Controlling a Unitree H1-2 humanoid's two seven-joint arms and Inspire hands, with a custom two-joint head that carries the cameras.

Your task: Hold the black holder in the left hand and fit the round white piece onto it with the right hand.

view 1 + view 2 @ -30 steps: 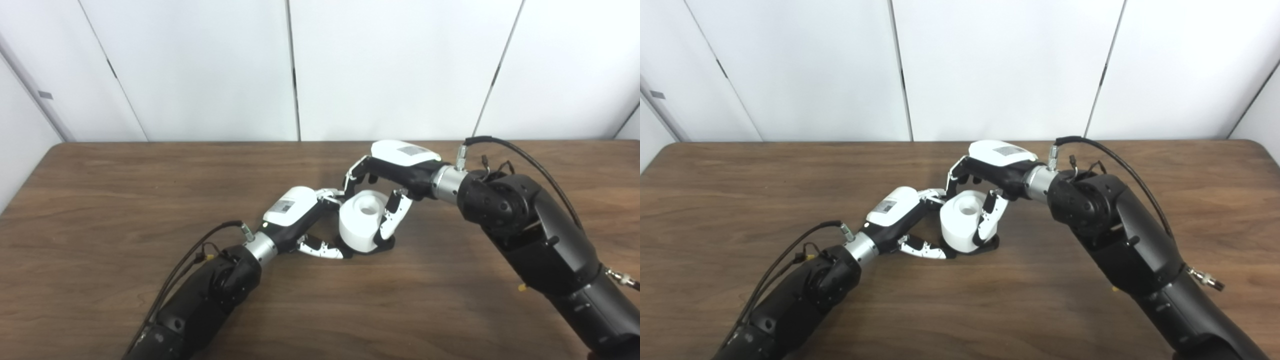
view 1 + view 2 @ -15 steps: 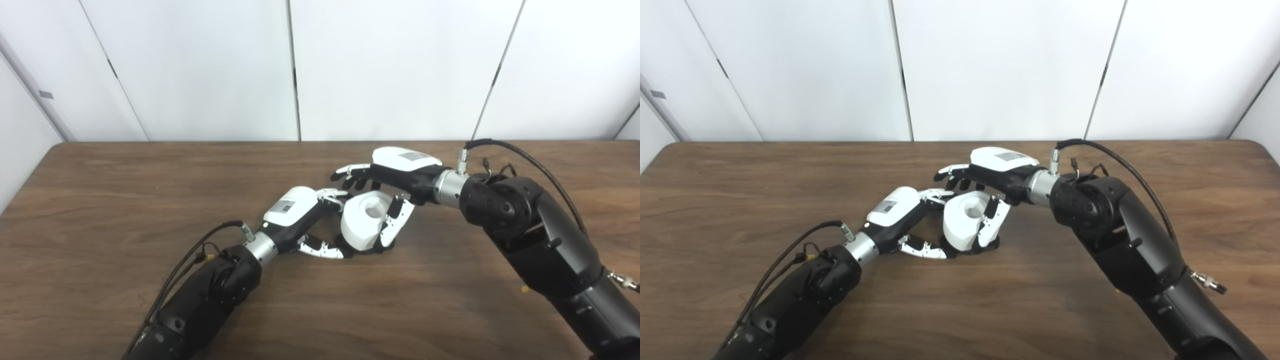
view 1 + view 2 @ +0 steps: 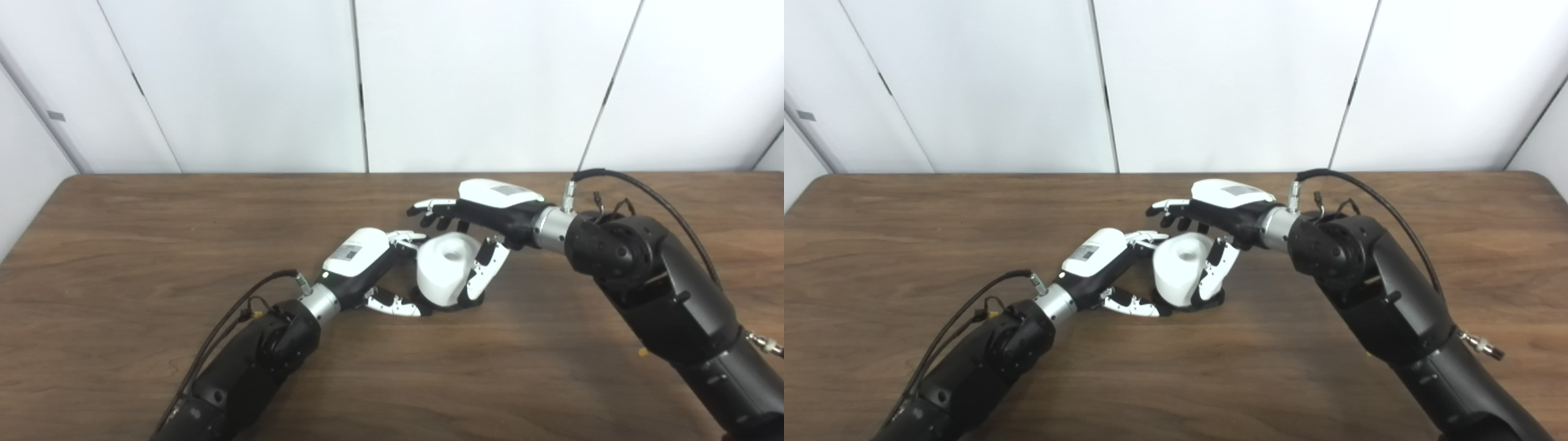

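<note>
The round white piece [image 3: 444, 269] stands upright at the table's middle on the black holder [image 3: 476, 299], of which only a low dark rim shows under it. My left hand [image 3: 367, 257] is shut on the holder: its fingers reach behind the white piece and its thumb lies along the front of the base. My right hand [image 3: 484, 205] is open above and behind the white piece, its fingers stretched out to the left. Its thumb hangs down beside the piece's right side. I cannot tell if the thumb touches it.
The brown wooden table [image 3: 122, 245] carries nothing else that I can see. White wall panels [image 3: 245, 79] stand behind its far edge. Black cables run along both forearms.
My right hand has let go of the white piece: its fingers, curled over the top a second ago, are now stretched out. The piece is still upright. The left hand has not moved.
</note>
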